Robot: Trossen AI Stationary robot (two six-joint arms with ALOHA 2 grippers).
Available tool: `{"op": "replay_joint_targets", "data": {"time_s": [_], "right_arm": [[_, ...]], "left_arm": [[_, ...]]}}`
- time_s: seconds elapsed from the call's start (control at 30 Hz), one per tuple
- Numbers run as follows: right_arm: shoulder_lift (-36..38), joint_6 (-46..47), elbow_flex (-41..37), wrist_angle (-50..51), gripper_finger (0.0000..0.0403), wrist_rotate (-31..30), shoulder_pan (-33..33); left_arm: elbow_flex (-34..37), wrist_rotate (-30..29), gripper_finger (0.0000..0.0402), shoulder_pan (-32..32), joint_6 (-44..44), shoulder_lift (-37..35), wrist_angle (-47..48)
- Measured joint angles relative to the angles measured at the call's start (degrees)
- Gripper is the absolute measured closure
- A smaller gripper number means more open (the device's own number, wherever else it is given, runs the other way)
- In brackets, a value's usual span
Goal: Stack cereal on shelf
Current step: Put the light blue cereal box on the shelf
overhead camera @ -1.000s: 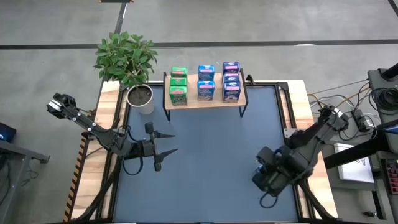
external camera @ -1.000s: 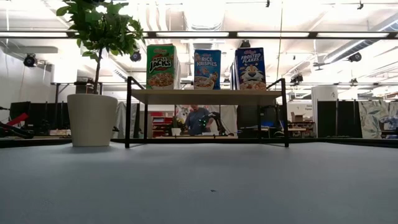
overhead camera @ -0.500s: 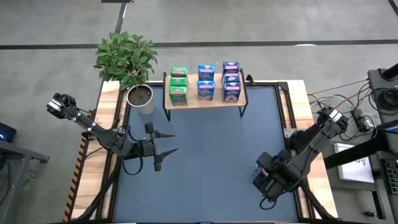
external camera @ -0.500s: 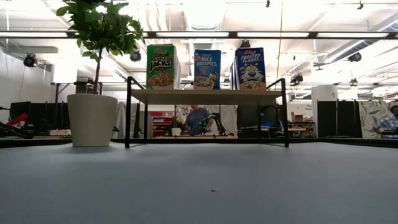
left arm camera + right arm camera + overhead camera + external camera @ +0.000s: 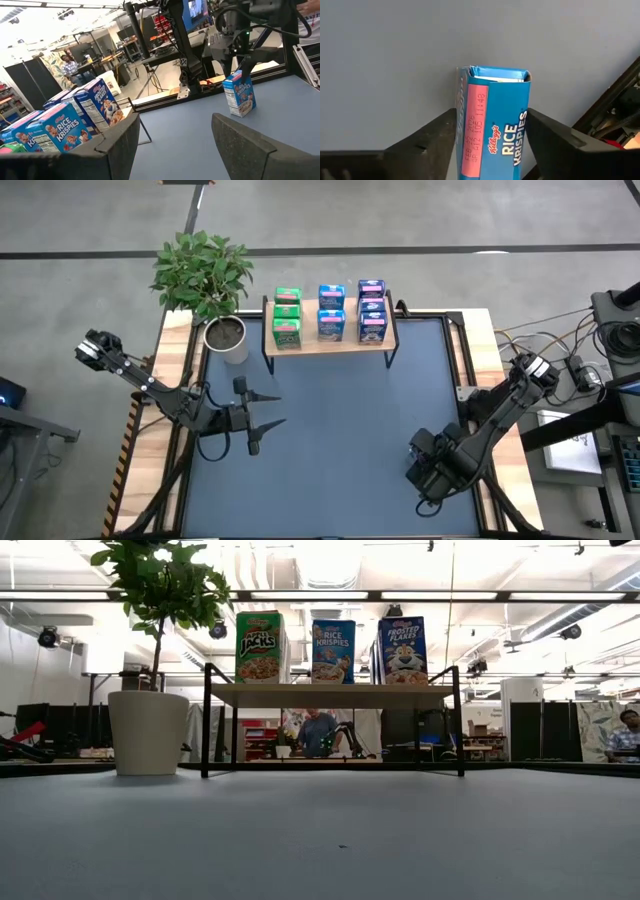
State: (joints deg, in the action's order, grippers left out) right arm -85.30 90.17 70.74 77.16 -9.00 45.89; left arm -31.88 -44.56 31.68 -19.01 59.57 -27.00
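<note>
We see the right gripper (image 5: 432, 470), lower right, closing around a blue cereal box (image 5: 492, 122); the left gripper (image 5: 268, 423), centre-left, waits with fingers apart.

Apple Jacks box (image 5: 259, 647), Rice Krispies box (image 5: 333, 651), Frosted Flakes box (image 5: 403, 650), Kellogg's Rice Krispies carton (image 5: 493, 131)

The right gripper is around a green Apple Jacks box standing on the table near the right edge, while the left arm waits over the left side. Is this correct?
Not quite. The box between the right gripper's fingers is a blue Rice Krispies box, not a green one, as the right wrist view shows. It does stand on the table, and the left gripper does wait over the left side.
</note>
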Motion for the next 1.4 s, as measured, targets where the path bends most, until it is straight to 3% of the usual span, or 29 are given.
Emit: {"op": "replay_joint_targets", "data": {"time_s": [0.37, 0.73, 0.93, 1.13, 1.4], "right_arm": [[0.0, -0.15, -0.02, -0.24, 0.0254, -0.14, -0.02], [0.35, -2.07, 1.55, 0.19, 0.028, -2.27, -0.17], [0.87, -6.69, 5.61, 0.87, 0.0287, -4.76, -3.44], [0.85, -21.4, 10.81, -0.09, 0.0289, -6.08, -12.37], [0.79, -54.28, 19.7, -8.51, 0.029, -5.81, -30.26]], "left_arm": [[0.02, -0.02, 0.0171, 0.0, -0.17, 0.0, 0.02], [0.04, -0.02, 0.0171, 0.0, -0.17, 0.0, 0.0], [0.09, -0.04, 0.0171, 0.0, -0.77, -0.02, 0.0], [-0.04, -0.02, 0.0171, -0.07, -1.27, 0.19, -0.07], [0.02, 0.07, 0.0171, -0.68, 0.52, 2.75, -0.26]]}}
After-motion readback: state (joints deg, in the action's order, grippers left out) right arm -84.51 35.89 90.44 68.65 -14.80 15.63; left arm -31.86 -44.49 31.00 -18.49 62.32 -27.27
